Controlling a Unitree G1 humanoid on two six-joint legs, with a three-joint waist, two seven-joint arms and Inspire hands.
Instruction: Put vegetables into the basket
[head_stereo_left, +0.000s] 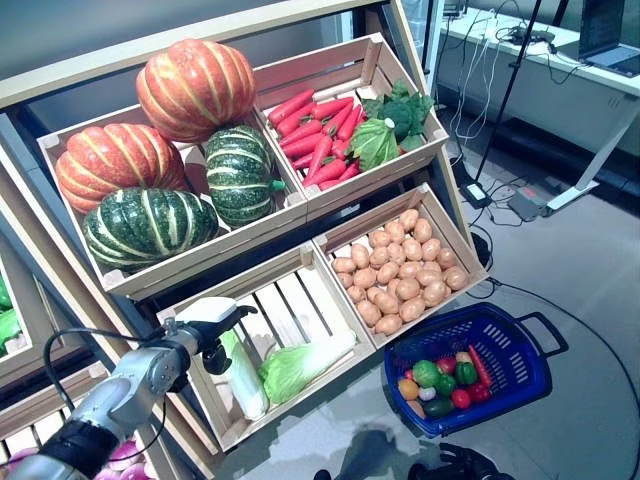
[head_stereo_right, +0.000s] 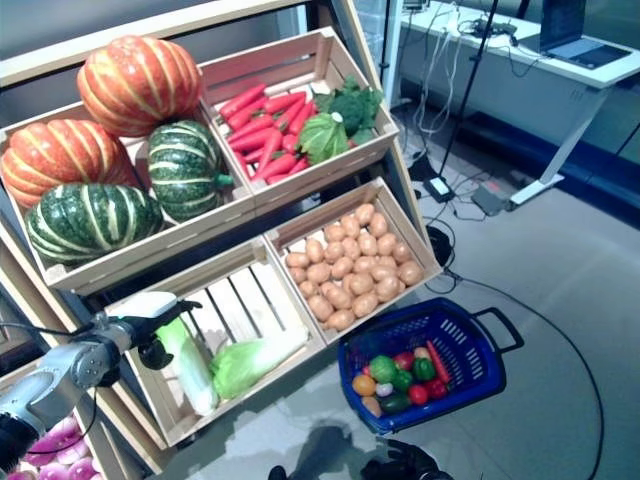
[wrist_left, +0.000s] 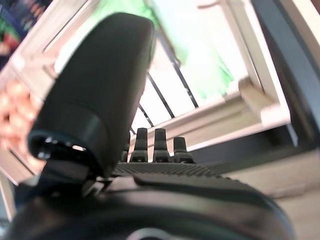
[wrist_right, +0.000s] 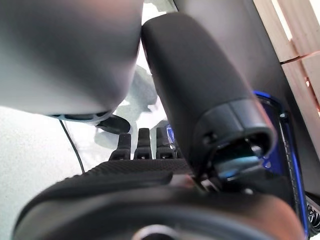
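The robot's left arm (head_stereo_left: 110, 395) is a silver-grey metal tube of rounded segments with a darker band near the lower end, and it carries a dark left hand (head_stereo_left: 215, 335) topped by a smooth white cover (head_stereo_left: 205, 309). In its own wrist view, that hand shows a thick matt-black rounded thumb (wrist_left: 97, 95) with a glossy collar at its base, a finely ribbed black palm pad (wrist_left: 165, 171) and short black fingers (wrist_left: 160, 145) with ridged, capped ends. The right hand (wrist_right: 150, 200) is built alike, with a stout black thumb (wrist_right: 200, 95) ending in a shiny ring, the same textured pad and a row of dark fingers (wrist_right: 142, 145), beside a smooth grey casing (wrist_right: 65, 55).
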